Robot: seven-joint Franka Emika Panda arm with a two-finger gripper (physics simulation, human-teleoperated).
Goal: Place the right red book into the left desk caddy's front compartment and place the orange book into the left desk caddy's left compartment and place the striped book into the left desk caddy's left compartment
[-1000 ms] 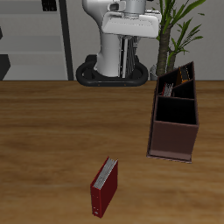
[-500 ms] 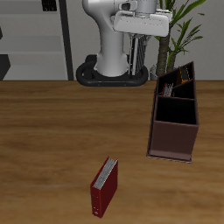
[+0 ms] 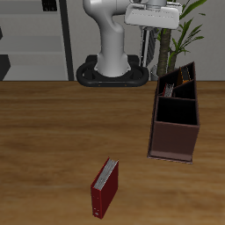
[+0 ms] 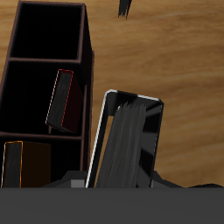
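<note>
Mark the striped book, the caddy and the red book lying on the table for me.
striped book (image 4: 129, 140): wrist view, middle of its striped cover.
caddy (image 3: 172, 141): exterior view, its front outer wall.
red book (image 3: 105, 189): exterior view, middle of the book where it lies on the table.

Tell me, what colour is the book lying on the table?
Dark red, with white page edges: the book shows best in the exterior view.

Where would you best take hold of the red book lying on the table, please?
Across its short width, near mid-length, coming straight down from above. The red book lies alone on the table, with its long axis running slightly slanted from front to back, so both long edges look open to grip.
</note>
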